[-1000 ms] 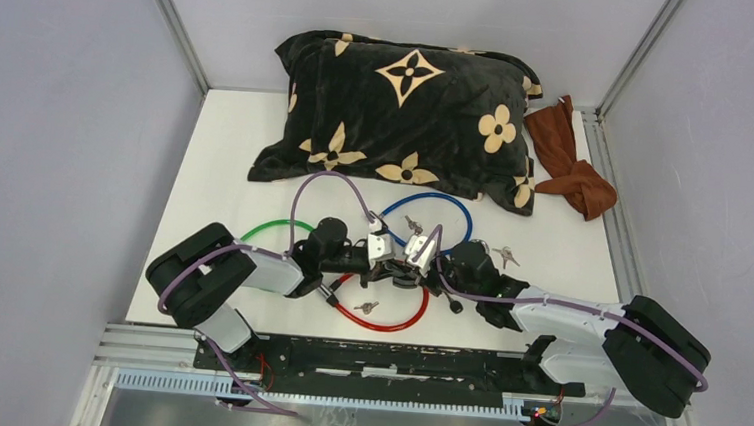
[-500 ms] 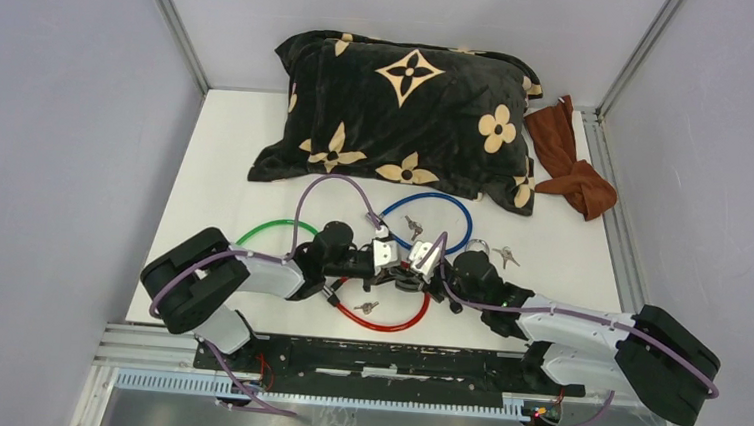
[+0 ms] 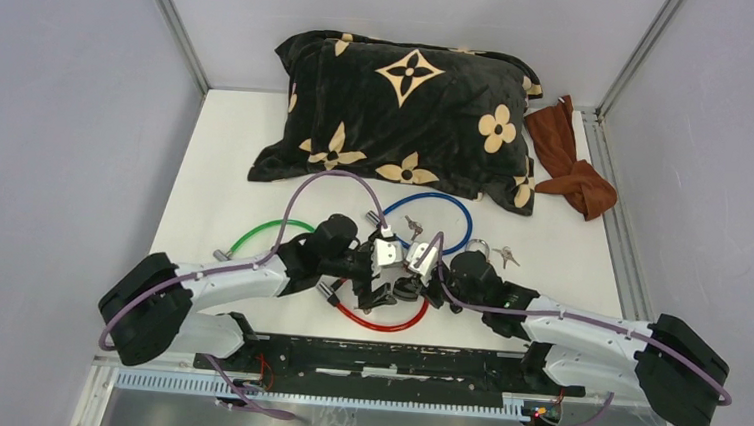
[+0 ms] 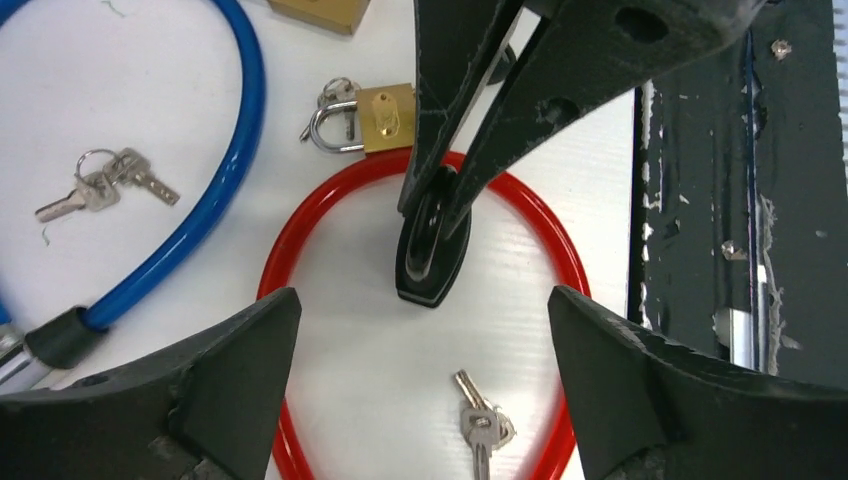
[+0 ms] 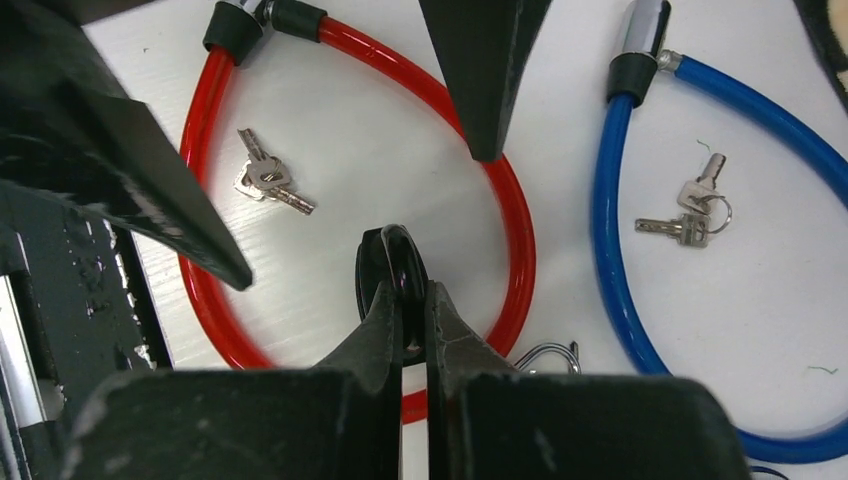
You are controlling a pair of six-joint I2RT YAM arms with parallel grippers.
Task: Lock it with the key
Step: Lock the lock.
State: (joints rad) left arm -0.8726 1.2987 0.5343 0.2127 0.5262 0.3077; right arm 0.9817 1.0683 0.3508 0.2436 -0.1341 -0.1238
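Three plastic-sheathed cable locks lie on the white desk: one red cable lock, one blue cable lock and one green cable lock.

There are four bunches of small silver keys: the key bunch in the red loop, the key bunch in the blue loop, the key bunch by the whole padlock and the key bunch at the right.

There are two brass padlocks: the whole padlock and the cut-off padlock.

There is one black oval plastic piece, one black flower-patterned pillow and one rust-brown cloth.

There are two grippers: the left gripper and the right gripper.
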